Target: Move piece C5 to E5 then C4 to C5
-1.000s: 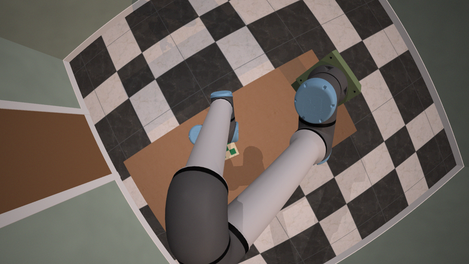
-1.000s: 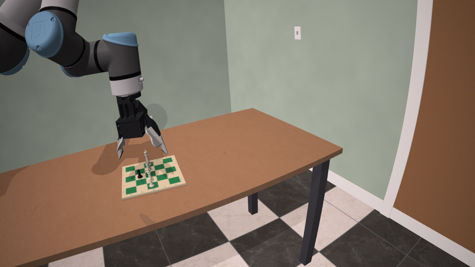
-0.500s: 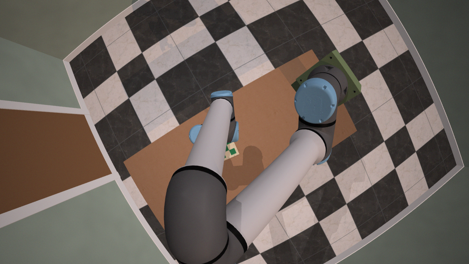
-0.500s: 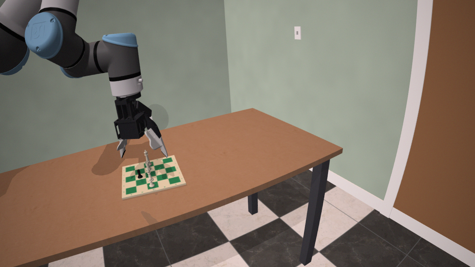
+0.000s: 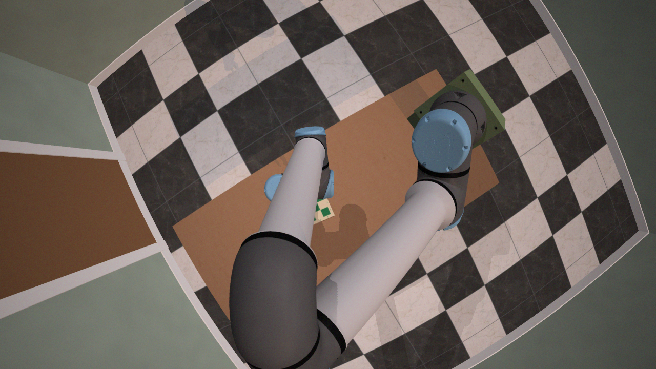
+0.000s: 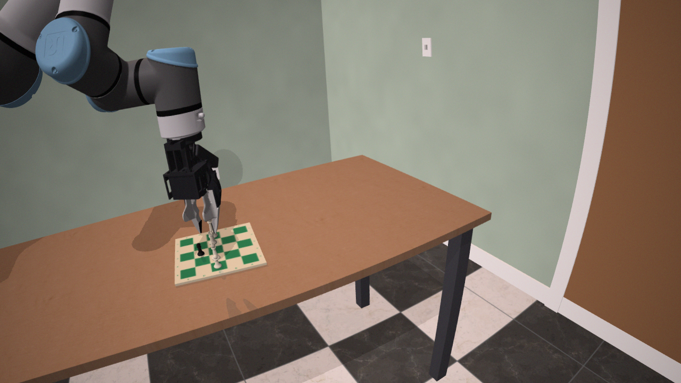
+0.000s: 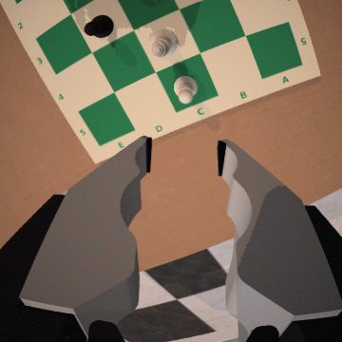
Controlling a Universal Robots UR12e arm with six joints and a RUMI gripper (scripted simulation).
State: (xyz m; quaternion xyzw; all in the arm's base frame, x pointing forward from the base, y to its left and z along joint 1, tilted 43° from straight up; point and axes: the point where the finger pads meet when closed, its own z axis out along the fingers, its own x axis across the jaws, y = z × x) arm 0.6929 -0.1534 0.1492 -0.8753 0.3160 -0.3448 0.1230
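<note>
The small green and cream chessboard (image 7: 142, 134) (image 6: 247, 260) (image 5: 328, 215) lies on the brown table (image 6: 362, 209). A white pawn (image 7: 184, 89) (image 6: 217, 261) stands upright on C5. A taller white piece (image 7: 163, 43) (image 6: 213, 245) stands on C4. A black pawn (image 7: 99, 25) (image 6: 200, 249) stands on D3. My gripper (image 7: 184, 141) (image 6: 204, 227) hangs above the board, fingers pointing down. The fingers stand narrowed with a clear gap, and nothing is between them. In the top view the arm hides the gripper and most of the board.
Another tall white piece (image 6: 209, 227) stands further back on the board, right by the fingertips in the exterior view. The table's near edge (image 6: 285, 305) runs close in front of the board. The arm's green base (image 5: 486, 114) is at the table's far end.
</note>
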